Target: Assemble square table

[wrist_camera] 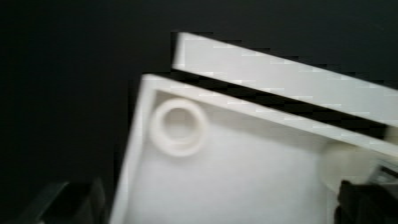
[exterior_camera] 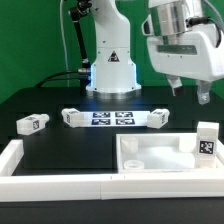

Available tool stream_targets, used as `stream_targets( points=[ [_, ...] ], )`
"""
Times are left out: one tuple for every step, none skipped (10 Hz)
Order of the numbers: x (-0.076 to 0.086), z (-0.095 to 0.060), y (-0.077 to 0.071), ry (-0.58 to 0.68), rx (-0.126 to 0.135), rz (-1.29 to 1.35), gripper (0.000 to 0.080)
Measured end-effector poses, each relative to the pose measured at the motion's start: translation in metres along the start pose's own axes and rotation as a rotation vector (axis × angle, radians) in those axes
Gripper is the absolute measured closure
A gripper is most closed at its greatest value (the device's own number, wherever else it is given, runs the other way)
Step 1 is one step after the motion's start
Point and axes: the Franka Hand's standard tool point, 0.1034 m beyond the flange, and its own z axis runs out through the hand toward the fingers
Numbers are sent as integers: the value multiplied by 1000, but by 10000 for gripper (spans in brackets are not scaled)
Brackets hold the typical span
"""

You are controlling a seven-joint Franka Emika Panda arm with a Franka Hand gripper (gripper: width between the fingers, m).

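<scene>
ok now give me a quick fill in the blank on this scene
1. The gripper hangs above the tabletop with its jaws ___.
2. The marker board lies between two ___.
3. In the exterior view, one leg stands at the tabletop's ___ end.
Missing words: open; legs; right.

The black table [exterior_camera: 60, 145] bears a tabletop [exterior_camera: 150, 168], four legs [exterior_camera: 32, 123], marker board [exterior_camera: 112, 118], border strips [exterior_camera: 60, 187].

Arm [exterior_camera: 182, 38] aloft — claw [exterior_camera: 189, 91] downward, jaws wide apart, empty.
</scene>
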Motion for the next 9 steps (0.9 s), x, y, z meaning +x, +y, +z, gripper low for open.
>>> stream_targets(
  points=[
    [0,4,15,-2,-16,-99,151],
    [-3,9,27,-6,-33,-166,151],
    [-2,9,25,-6,-31,-215,151],
    [-1,8,25,-6,-30,-294,151],
    [-1,9,26,-7,-31,-353,151],
    [-1,9,26,-8,-32,-410,151],
    [0,10,28,-8,-30,-479,151],
    [5,17,44,-18,-35,-486,151],
    [9,23,63,-54,-65,-519,151]
  ],
)
